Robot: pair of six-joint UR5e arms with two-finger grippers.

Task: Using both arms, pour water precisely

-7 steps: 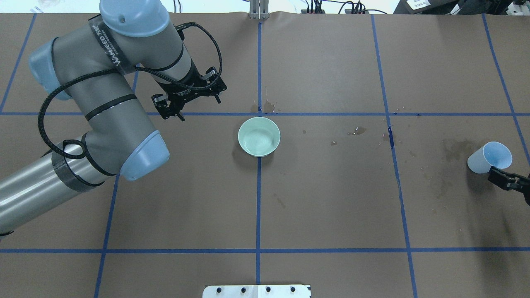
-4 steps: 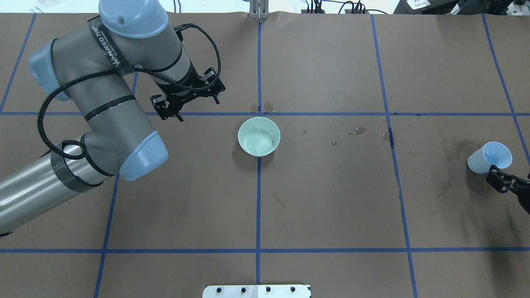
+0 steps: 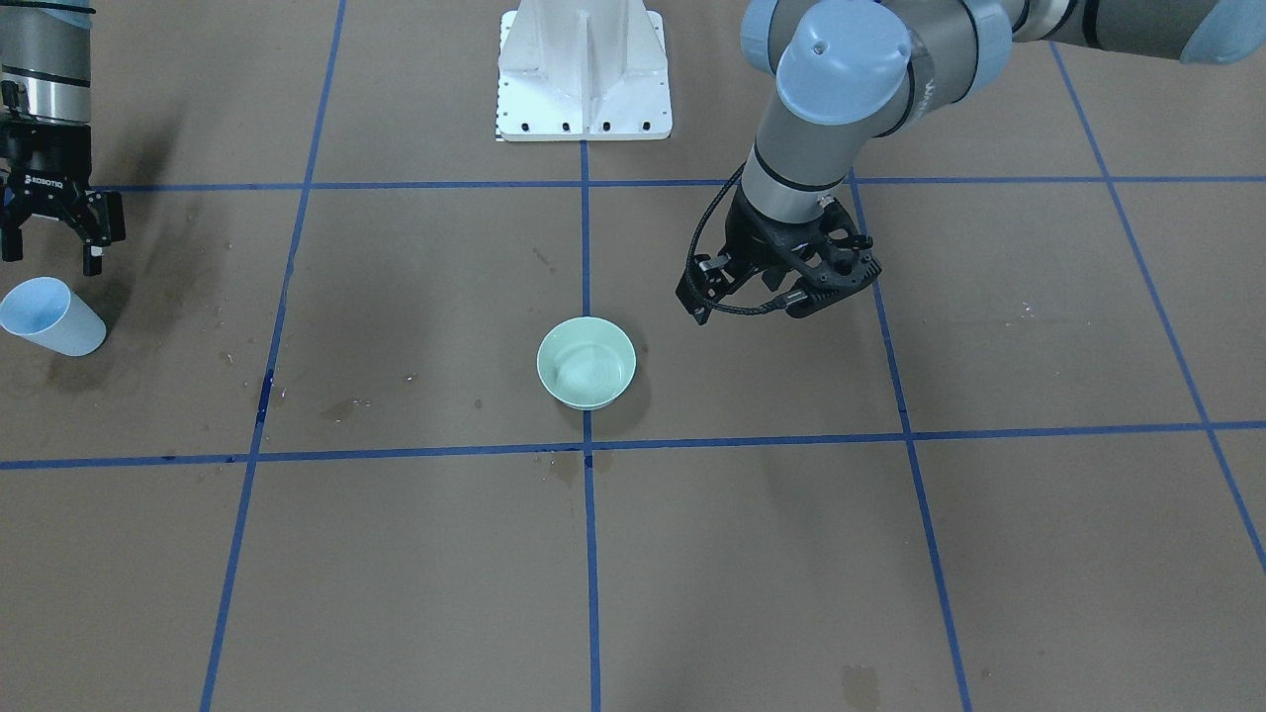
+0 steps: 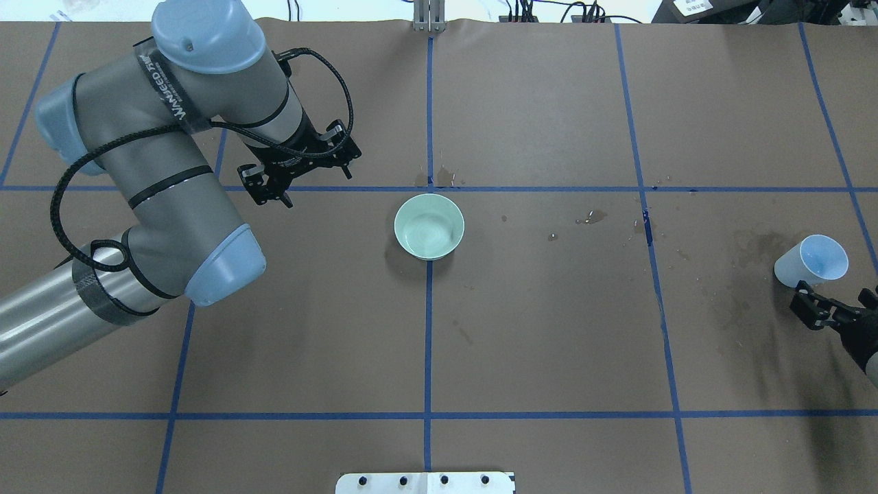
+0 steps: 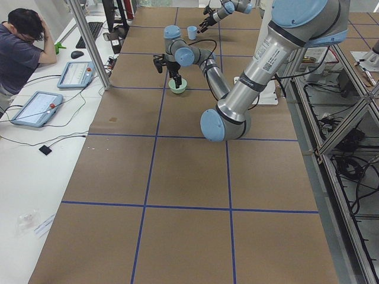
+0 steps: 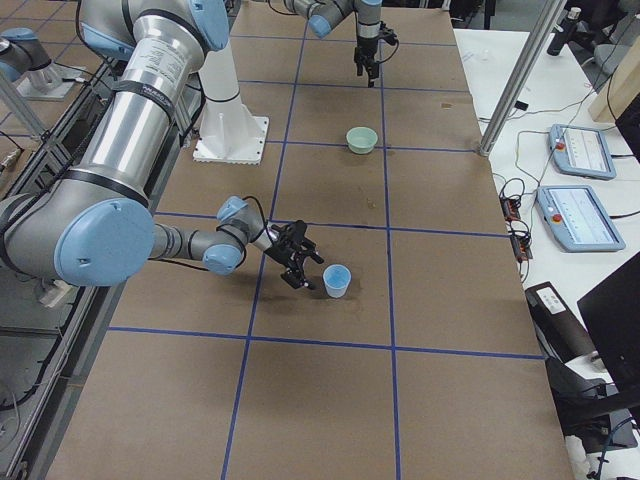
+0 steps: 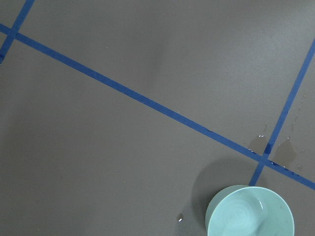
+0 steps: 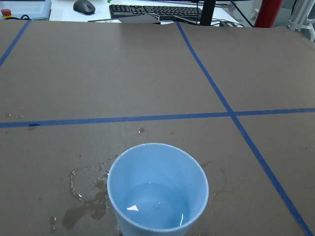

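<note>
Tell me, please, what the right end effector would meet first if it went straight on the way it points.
Probably the blue cup, standing just ahead of the right end effector, centred in its wrist view.

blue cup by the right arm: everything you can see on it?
The blue cup is pale blue, smooth, plastic-looking, tapering toward its base, no handle or lid. It stands upright on the brown paper cover at the robot's far right, a shallow pool of clear water in its bottom, wet stains beside its base. The open right claw sits just behind it, not touching.
</note>
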